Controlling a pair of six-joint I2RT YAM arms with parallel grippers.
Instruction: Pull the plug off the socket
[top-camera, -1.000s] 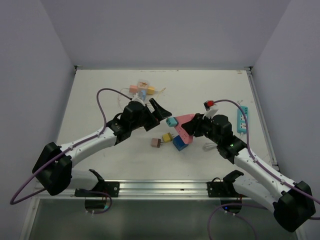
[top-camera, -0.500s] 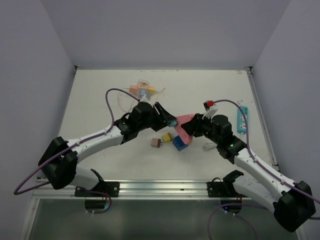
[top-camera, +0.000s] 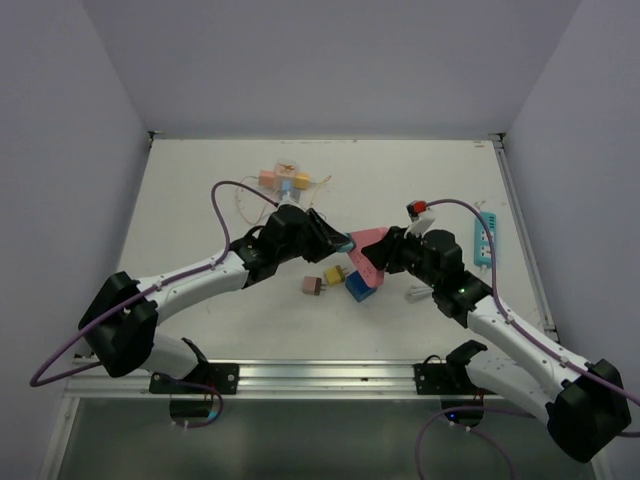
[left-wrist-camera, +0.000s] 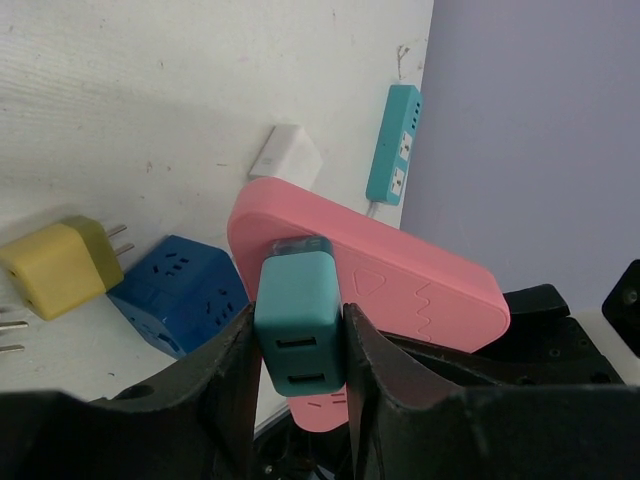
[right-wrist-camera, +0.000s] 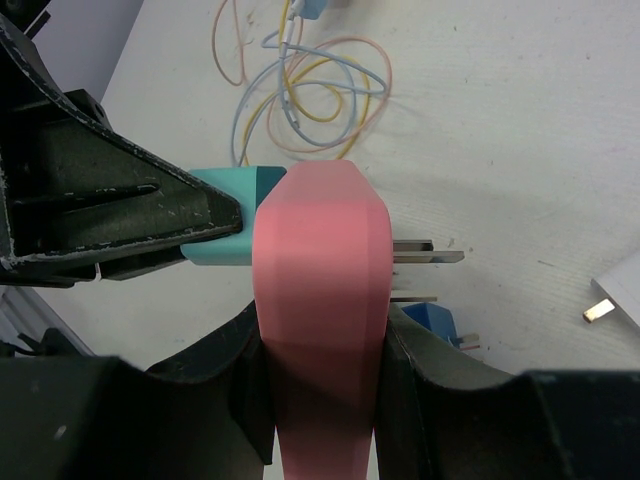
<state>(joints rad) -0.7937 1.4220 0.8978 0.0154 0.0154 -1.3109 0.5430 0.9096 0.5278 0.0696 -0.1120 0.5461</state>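
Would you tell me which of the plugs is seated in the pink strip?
The teal plug, clamped in the left pincer; the yellow plug and blue plug lie loose on the table.

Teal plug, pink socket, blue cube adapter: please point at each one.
teal plug (left-wrist-camera: 298, 325), left wrist view, on its face with two slots.
pink socket (right-wrist-camera: 320, 260), right wrist view, on its broad upper face.
blue cube adapter (left-wrist-camera: 178, 292), left wrist view, on its side with holes.

You see the teal plug (left-wrist-camera: 298, 318), two slots on its outer end, seated in the face of the pink socket strip (left-wrist-camera: 400, 270), which is tilted above the bench (left-wrist-camera: 150, 100).
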